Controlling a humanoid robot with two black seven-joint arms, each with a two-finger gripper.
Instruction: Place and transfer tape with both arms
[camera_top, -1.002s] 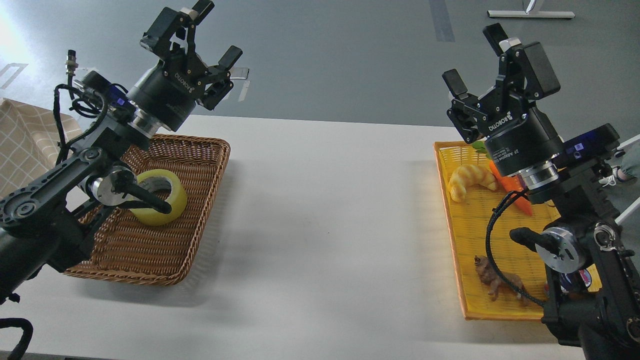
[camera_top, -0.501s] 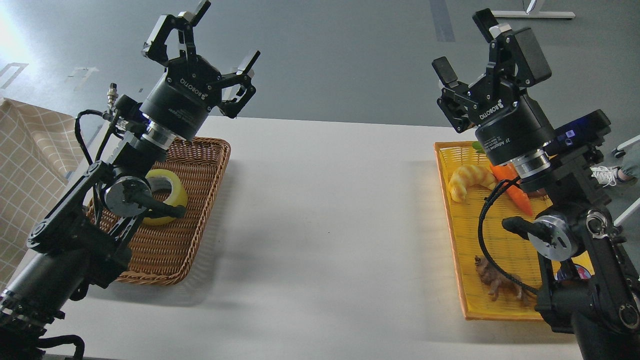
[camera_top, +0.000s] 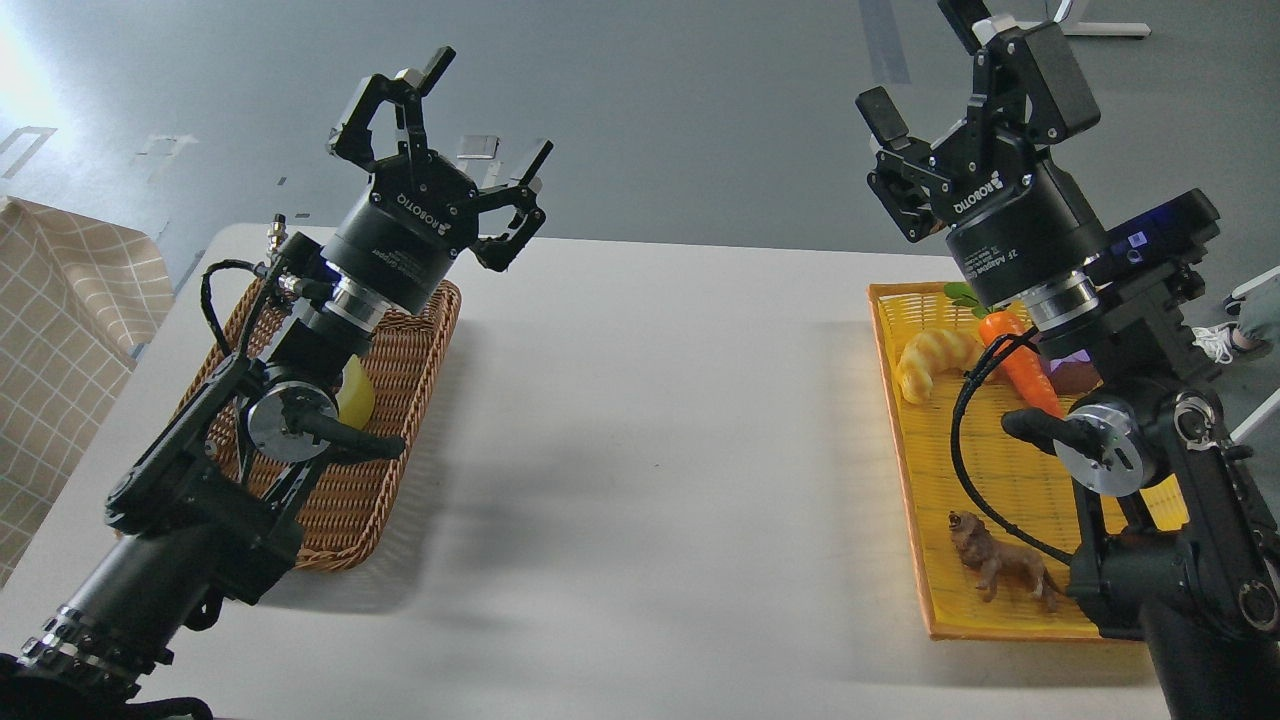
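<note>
The yellow tape (camera_top: 357, 392) lies in the brown wicker basket (camera_top: 410, 340) at the table's left; my left arm hides all but a small edge of it. My left gripper (camera_top: 482, 118) is open and empty, raised above the basket's far right corner, fingers pointing up and away. My right gripper (camera_top: 915, 55) is open and empty, raised high above the far end of the yellow tray (camera_top: 925, 520) on the right. One of its fingers runs out of the top of the view.
The yellow tray holds a croissant toy (camera_top: 932, 360), an orange carrot toy (camera_top: 1020, 365) and a small brown lion figure (camera_top: 995, 568). A checked cloth (camera_top: 60, 340) lies off the table's left edge. The white table (camera_top: 650, 450) stretches between basket and tray.
My left arm has swung right and forward, and now covers most of the tape. My right gripper has risen and shifted slightly left. Both grippers stay open.
</note>
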